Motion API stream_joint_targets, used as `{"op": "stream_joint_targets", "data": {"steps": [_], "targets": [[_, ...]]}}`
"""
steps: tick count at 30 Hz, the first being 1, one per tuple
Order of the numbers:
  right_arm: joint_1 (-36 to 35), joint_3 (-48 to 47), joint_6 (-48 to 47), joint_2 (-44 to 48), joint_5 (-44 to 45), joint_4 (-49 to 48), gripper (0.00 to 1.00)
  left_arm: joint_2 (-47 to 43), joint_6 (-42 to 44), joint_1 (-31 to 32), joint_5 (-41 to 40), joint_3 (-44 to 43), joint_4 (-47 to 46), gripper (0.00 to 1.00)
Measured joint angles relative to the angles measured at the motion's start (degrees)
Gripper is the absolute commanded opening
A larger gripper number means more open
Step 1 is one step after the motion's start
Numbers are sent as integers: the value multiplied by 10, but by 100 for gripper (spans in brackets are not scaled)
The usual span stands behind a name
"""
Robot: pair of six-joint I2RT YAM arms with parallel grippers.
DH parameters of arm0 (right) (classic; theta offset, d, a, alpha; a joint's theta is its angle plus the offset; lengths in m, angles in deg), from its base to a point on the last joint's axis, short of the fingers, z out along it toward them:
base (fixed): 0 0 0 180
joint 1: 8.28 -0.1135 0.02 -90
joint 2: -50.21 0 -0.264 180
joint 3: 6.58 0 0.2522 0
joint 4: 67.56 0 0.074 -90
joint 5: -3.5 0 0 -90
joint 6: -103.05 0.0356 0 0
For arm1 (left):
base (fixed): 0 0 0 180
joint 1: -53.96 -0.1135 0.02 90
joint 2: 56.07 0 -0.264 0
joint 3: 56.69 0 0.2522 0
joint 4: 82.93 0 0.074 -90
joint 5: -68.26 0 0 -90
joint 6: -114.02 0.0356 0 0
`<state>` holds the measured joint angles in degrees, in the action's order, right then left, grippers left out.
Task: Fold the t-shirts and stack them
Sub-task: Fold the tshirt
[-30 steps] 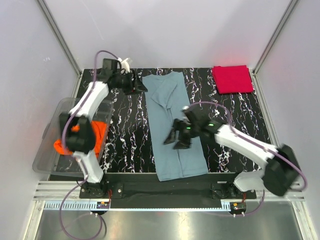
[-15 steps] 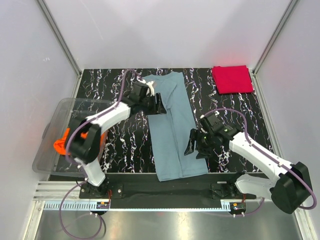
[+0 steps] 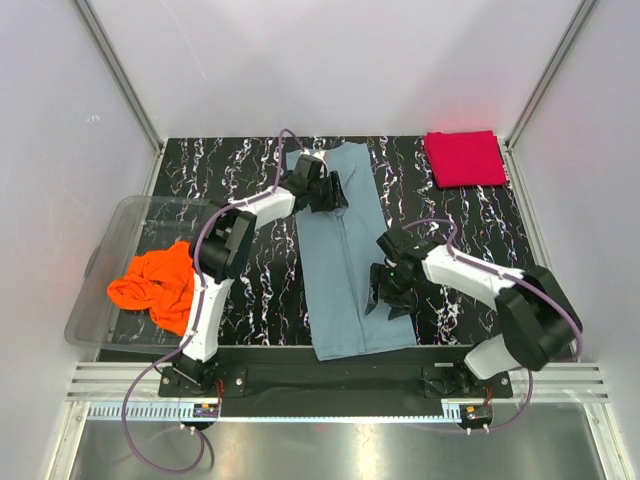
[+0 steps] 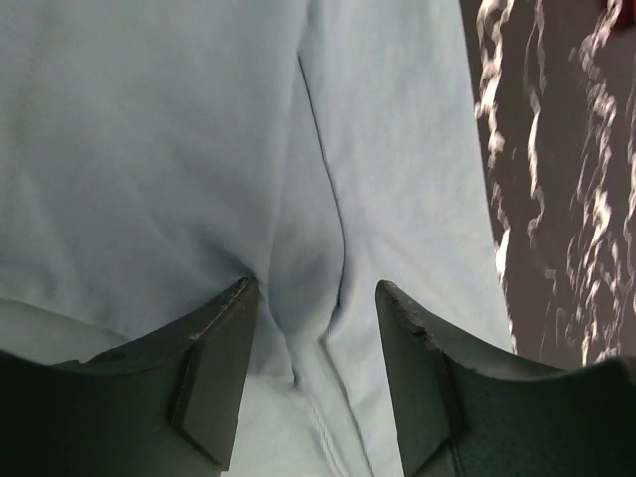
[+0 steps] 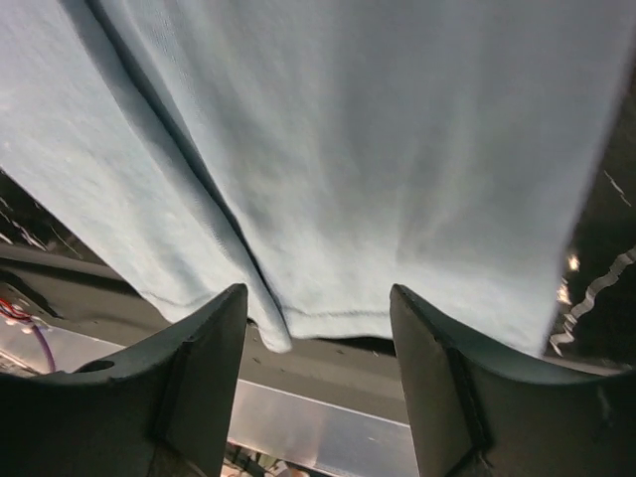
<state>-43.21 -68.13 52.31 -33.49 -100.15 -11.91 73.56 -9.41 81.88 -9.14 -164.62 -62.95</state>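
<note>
Grey-blue cloth is the item in work.

**Top external view.**
- The grey-blue t-shirt lies flat down the middle of the table. It forms one long, narrow strip running from the far side to the near edge, with its sides apparently already turned in lengthways.
- The red t-shirt sits at the far right corner as a neat folded square, well apart from the strip. Judged complete, and the likely base of the stack.
- The orange t-shirt is a crumpled heap at the left, lying in and over the near part of the clear plastic bin. Not yet started.
- The left gripper is over the far end of the strip.
- The right gripper is at the strip's right edge, toward the near end.

**Left wrist view.**
- The two fingers stand apart with nothing clamped.
- Smooth cloth fills the space below them, and a lengthways fold line runs between them.
- Marbled table surface shows at the right.

**Right wrist view.**
- The two fingers are spread wide, not closed on anything.
- The shirt's hem lies across the gap, with the metal rail beyond it.

**Progress estimate.** One shirt of three is finished. The grey-blue shirt needs its crosswise folds and transfer onto the red one. The orange shirt needs the full sequence.
</note>
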Motion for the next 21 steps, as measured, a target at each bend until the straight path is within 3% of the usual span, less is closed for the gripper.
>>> {"op": "stream_joint_targets", "data": {"steps": [14,21], "targets": [[-68,-92,125,-160,-75,-138,68,167,-13,-86,154,-244,21,55],[-66,-118,123,-159,-82,-131,72,142,15,-100,186,-229,66,59]]}}
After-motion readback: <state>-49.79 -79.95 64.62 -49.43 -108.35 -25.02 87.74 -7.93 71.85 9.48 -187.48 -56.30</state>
